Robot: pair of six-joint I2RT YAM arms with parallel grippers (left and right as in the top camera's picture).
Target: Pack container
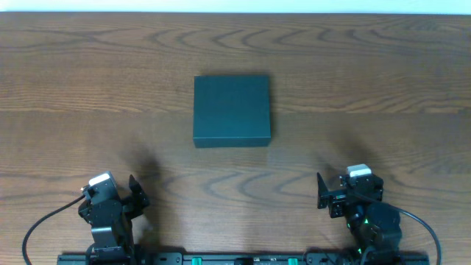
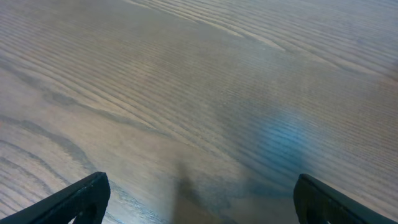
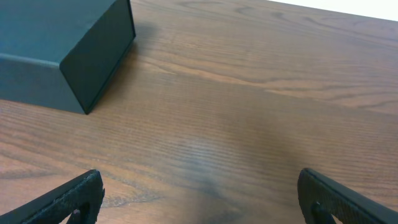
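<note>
A brown wood-grain tabletop [image 1: 73, 81] fills the view, with a pale strip beyond its far edge at 12 o'clock. One container [image 1: 232, 109], lid shut, sits near the centre, slightly toward 12 o'clock. There are two arms: the left gripper [image 1: 137, 193] at 7 o'clock and the right gripper [image 1: 322, 193] at 5 o'clock, each spread wide and holding nothing.

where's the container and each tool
container [image 1: 232, 107], overhead view, middle of its top face
left tool [image 2: 200, 182], left wrist view, midway between its fingertips
right tool [image 3: 200, 175], right wrist view, midway between its fingertips
</note>
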